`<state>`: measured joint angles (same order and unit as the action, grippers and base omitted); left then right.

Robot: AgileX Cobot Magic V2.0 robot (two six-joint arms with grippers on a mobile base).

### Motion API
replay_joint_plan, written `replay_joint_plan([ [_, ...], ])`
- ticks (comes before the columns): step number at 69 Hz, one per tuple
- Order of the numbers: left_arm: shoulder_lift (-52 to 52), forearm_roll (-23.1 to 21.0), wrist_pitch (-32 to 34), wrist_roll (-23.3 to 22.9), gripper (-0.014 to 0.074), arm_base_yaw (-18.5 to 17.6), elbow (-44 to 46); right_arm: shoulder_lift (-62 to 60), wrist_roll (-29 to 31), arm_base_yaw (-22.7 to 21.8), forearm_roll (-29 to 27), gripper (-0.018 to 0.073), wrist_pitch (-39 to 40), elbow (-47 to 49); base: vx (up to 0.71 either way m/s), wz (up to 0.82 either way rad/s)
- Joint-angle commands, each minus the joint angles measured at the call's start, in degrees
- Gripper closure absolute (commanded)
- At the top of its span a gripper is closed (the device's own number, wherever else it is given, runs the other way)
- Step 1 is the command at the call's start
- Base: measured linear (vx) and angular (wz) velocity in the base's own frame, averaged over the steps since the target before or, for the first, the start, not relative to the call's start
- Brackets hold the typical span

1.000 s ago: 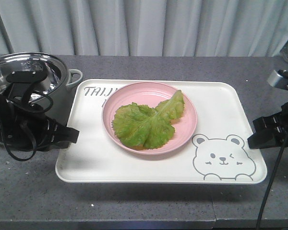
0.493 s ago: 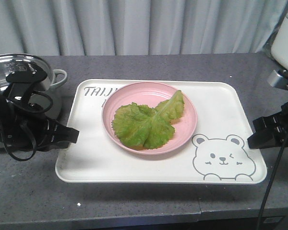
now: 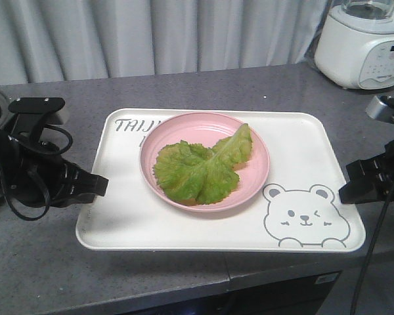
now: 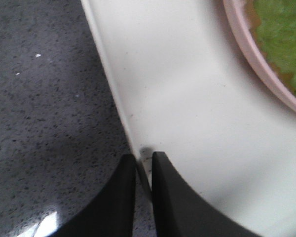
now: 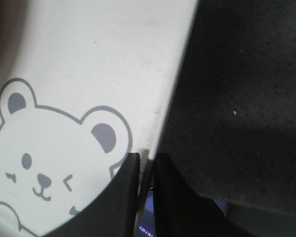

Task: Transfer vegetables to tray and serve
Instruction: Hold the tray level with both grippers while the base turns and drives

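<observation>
Pink plate (image 3: 184, 128) covers the end of lettering (image 3: 132, 125) on tray (image 3: 118, 223)

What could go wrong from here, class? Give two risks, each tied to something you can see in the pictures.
1. The left gripper and right gripper each pinch only the thin rim of the tray; a slip on either side could tilt or drop it.
2. The pink plate sits loose on the smooth tray, with the lettuce lying loose in it; any tilt or jolt might slide both off.
</observation>
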<state>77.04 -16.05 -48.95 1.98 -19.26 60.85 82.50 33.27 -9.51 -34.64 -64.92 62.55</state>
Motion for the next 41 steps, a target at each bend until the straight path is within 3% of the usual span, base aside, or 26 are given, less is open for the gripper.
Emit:
replay_joint_plan([
  [1, -2.03, -3.72, 4.12, 1.2, 0.0602, -1.1, 1.81, -2.19, 2.56, 0.85, -6.64, 0.0562, -3.65, 1.49, -0.01, -0.28],
  [41, -2.03, -3.72, 4.12, 1.2, 0.0602, -1.1, 1.81, -2.19, 2.56, 0.85, -6.64, 0.0562, -3.65, 1.49, -0.02, -0.22],
])
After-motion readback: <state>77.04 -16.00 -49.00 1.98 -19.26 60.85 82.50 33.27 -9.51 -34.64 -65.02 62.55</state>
